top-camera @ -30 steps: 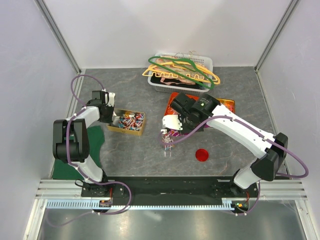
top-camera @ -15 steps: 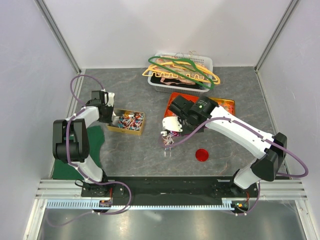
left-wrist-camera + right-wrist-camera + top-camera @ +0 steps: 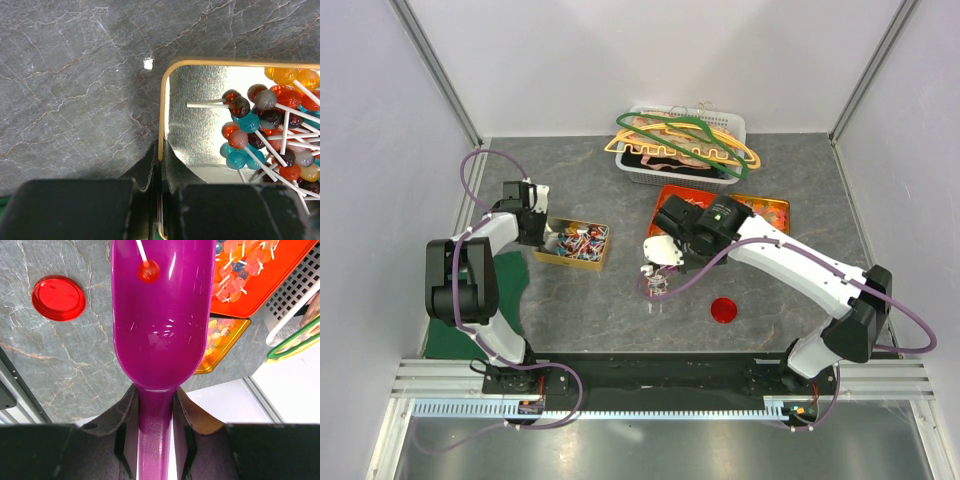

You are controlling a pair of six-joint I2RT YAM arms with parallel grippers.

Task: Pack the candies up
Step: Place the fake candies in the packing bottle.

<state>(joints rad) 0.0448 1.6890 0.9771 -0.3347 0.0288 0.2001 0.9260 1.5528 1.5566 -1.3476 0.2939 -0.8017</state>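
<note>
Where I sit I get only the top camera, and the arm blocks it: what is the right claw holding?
Observer: The right claw is shut on the handle of a purple scoop.
Operator: Anything in it?
Observer: One red lollipop, near the scoop's far end.
Operator: And the left claw?
Observer: The left claw pinches the gold tin by its rim, one finger inside, one outside.
</note>
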